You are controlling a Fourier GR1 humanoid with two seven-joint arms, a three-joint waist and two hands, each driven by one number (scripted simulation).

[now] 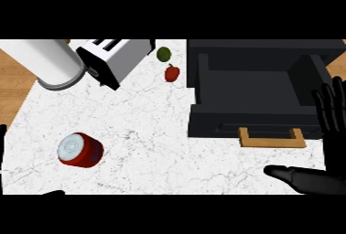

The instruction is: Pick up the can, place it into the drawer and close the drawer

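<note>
Head view: the red can stands upright on the marble counter, well left of the open black drawer, with bare marble between them. The right hand, fingers straight and holding nothing, sits just right of the drawer's wooden handle.

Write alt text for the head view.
A red can stands upright on the white marble counter, left of an open black drawer with a wooden handle. The open right hand rests beside the drawer.

No text, label, brand, number or sign could be read on any object that stood on the tabletop.
</note>
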